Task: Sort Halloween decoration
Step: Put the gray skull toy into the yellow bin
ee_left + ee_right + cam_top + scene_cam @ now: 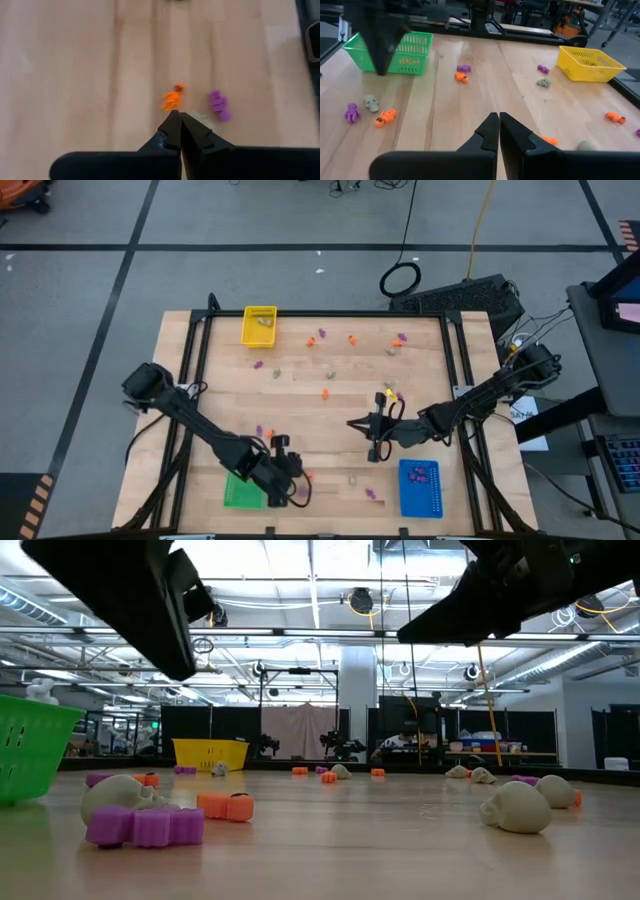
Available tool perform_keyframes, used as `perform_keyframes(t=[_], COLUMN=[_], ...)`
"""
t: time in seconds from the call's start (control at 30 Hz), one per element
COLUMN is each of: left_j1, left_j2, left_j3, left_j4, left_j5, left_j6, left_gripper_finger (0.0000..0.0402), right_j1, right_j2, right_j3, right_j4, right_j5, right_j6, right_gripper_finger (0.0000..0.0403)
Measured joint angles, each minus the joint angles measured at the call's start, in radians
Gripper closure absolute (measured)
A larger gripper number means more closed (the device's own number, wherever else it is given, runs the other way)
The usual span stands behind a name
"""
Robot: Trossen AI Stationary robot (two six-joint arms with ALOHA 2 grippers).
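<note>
Small orange, purple and beige-grey Halloween trinkets lie scattered on the wooden table [330, 380]. My left gripper [298, 486] is shut and empty, hovering by the green tray [243, 492] at the near edge. Just past its tips lie an orange trinket [173, 97] and a purple one [219, 105]. My right gripper [498, 117] is shut and empty above the table's middle right [354, 423], clear of the trinkets. An orange trinket [549, 141] lies on the wood just beyond its fingers.
A yellow tray [259, 326] with a few trinkets stands at the far left. A blue tray [420, 487] with purple pieces stands at the near right. A beige skull [115, 795], a purple piece [150, 827] and an orange one [225, 806] lie near the green tray [25, 750].
</note>
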Motion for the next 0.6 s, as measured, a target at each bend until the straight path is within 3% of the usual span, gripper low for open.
perform_keyframes(t=[0.13, 0.43, 0.6], left_j1=[-0.003, 0.0, 0.001], left_j2=[0.065, 0.143, 0.153], left_j3=[0.075, 0.161, 0.161], left_j4=[-0.015, -0.105, -0.112], left_j5=[0.043, 0.105, 0.128], left_j6=[-0.106, -0.243, -0.294], left_gripper_finger=[0.0379, 0.0262, 0.0237], right_j1=[0.0, 0.024, 0.027], right_j2=[0.0, 0.0, 0.0], right_j3=[0.0, 0.001, 0.001], right_j4=[-0.023, -0.063, -0.067], right_j5=[-0.002, -0.007, -0.008], right_j6=[0.015, 0.016, 0.015], right_gripper_finger=[0.0403, 0.0403, 0.0403])
